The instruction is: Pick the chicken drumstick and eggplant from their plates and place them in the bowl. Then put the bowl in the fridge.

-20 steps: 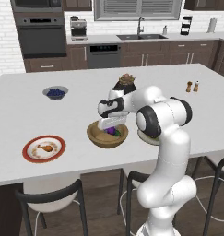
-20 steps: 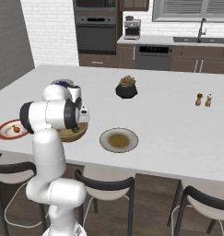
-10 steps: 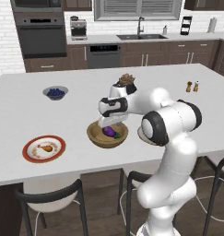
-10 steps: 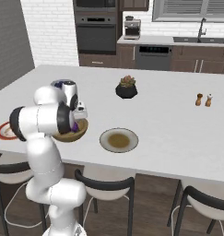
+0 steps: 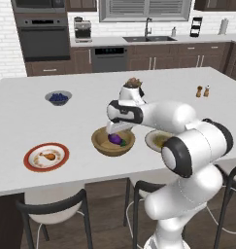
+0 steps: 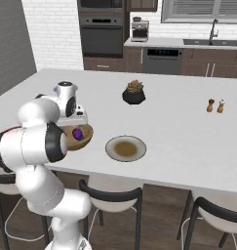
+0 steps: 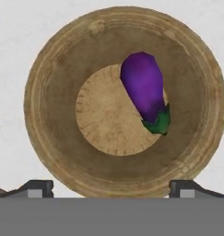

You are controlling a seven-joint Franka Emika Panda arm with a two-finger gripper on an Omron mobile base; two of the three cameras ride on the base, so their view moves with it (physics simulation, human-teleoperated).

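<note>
The eggplant [image 7: 144, 90] already lies inside the wooden bowl [image 7: 53, 60], mostly on the flat bottom, toward one side, so the next target is probably the chicken drumstick [image 5: 50, 156]. It rests on the red-rimmed plate [image 5: 31, 163], well apart from the gripper [image 5: 116, 129] and off to the bowl's left in the left base view, its long axis running roughly across that view. The gripper hovers over the bowl, jaws spread wide, holding and touching nothing

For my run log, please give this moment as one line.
eggplant: in bowl | drumstick: on red-rimmed plate | gripper: open above bowl
</note>
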